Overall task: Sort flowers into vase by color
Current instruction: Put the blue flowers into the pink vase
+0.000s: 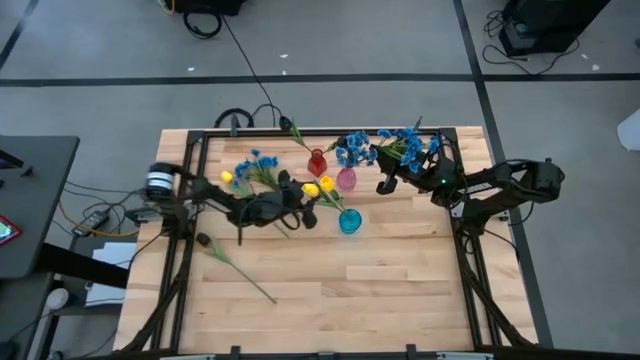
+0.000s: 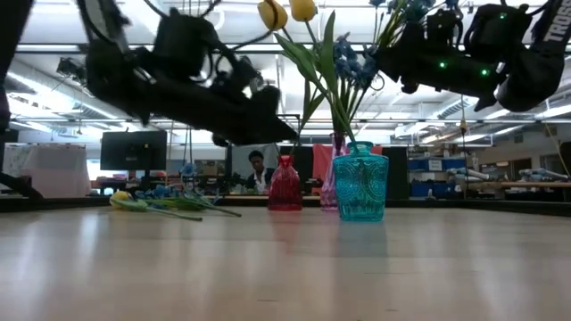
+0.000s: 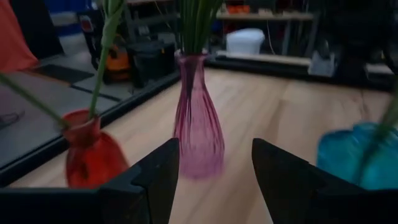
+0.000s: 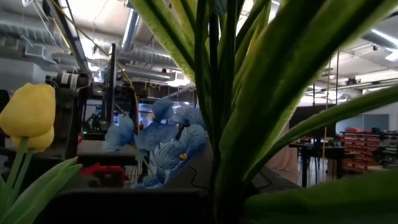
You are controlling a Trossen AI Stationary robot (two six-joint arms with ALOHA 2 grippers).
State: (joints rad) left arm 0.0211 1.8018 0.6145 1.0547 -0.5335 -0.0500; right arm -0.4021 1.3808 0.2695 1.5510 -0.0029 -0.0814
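The left claw (image 1: 305, 205) hangs half open and empty, and the loose flowers (image 1: 252, 172) lie just behind it on the table (image 1: 380, 290).

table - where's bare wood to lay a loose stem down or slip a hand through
The near half of the table, below the teal vase, is bare except for one dark-bloomed stem at its left. The far strip is crowded: red vase, pink vase, loose flowers, left gripper, right gripper.
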